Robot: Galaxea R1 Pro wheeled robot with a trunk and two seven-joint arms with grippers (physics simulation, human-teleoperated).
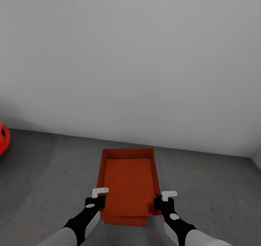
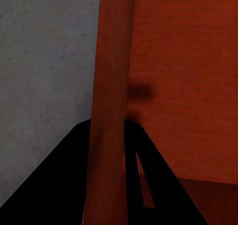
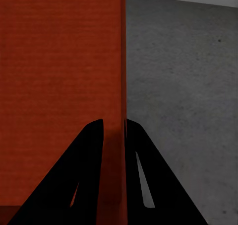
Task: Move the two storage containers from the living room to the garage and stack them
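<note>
A plain pale grey wall stands just behind the orange-red container, and a sliver of red car shows at the far left. No writing is legible. The container sits over a second container (only its near edge peeks out) above the dark concrete floor. The left gripper pinches the left wall; the right gripper pinches the right wall.

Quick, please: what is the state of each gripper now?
Left gripper: shut on the left wall of the top container.
Right gripper: shut on the same container's right wall.
</note>
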